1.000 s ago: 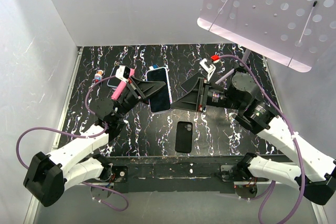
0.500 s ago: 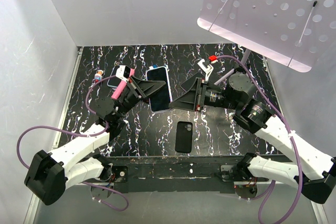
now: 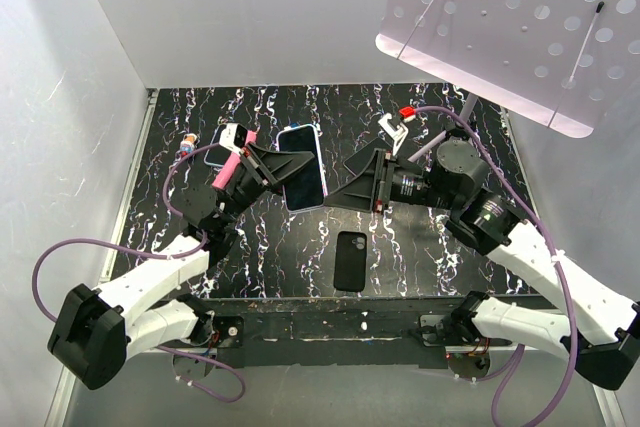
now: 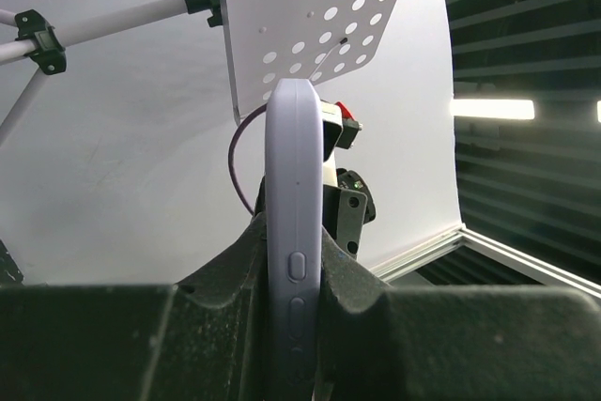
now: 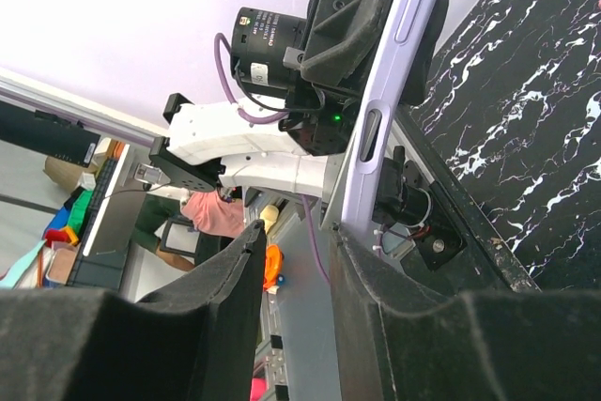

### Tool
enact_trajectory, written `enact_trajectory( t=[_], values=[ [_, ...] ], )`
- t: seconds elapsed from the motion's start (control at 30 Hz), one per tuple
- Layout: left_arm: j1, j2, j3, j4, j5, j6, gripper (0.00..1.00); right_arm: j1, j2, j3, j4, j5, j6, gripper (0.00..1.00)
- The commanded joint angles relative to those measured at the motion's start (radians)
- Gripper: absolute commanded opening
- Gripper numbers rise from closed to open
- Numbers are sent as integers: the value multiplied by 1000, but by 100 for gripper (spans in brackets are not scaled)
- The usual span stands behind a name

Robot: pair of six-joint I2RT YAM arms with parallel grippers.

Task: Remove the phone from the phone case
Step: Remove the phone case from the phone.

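The phone in its lavender case (image 3: 303,169) is held up above the table, screen facing the top camera. My left gripper (image 3: 272,169) is shut on its left long edge. In the left wrist view the case's side with its buttons (image 4: 294,260) stands pinched between my jaws (image 4: 294,232). My right gripper (image 3: 352,183) is open at the phone's right edge. In the right wrist view the lavender case edge (image 5: 390,72) runs up from beside my right finger (image 5: 376,307), and the gap between the jaws (image 5: 299,232) is empty.
A flat black phone-shaped item (image 3: 350,259) lies on the marbled table (image 3: 450,247) below the grippers. At the back left are a white phone (image 3: 225,142), a pink marker (image 3: 228,169) and a small bottle (image 3: 187,143). A white and red camera mount sits on my right gripper.
The held phone is in about the same place. My right gripper has drawn a little to the right and stays open. The left grip is unchanged.
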Motion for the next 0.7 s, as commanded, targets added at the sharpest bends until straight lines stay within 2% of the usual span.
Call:
enact_trajectory(
  t=[0.0, 0.2, 0.37, 0.5, 0.53, 0.57, 0.6, 0.63, 0.67],
  values=[
    [-2, -34, 30, 86, -13, -32, 0, 1, 31, 7, -8, 22, -24, 41],
    [-2, -28, 79, 72, 22, -14, 0, 8, 87, 37, -148, 120, -77, 41],
    [-22, -28, 104, 28, 51, 26, 0, 8, 156, 82, -111, 143, -67, 41],
    [-56, -17, 115, -30, 72, 63, 0, 7, 213, 145, -45, 94, -48, 39],
    [-62, -14, 121, -44, 86, 72, 0, 4, 236, 157, -24, 71, -37, 36],
    [-64, -13, 127, -66, 103, 90, 0, -2, 248, 169, -17, 38, -29, 23],
    [-61, -13, 133, -104, 127, 113, 0, -11, 252, 169, -5, 9, -14, 7],
    [-53, -20, 142, -150, 146, 139, 0, -22, 247, 162, 9, -11, 12, 1],
    [-47, -29, 148, -202, 166, 170, 14, -36, 236, 142, 30, -34, 37, 1]
  ],
)
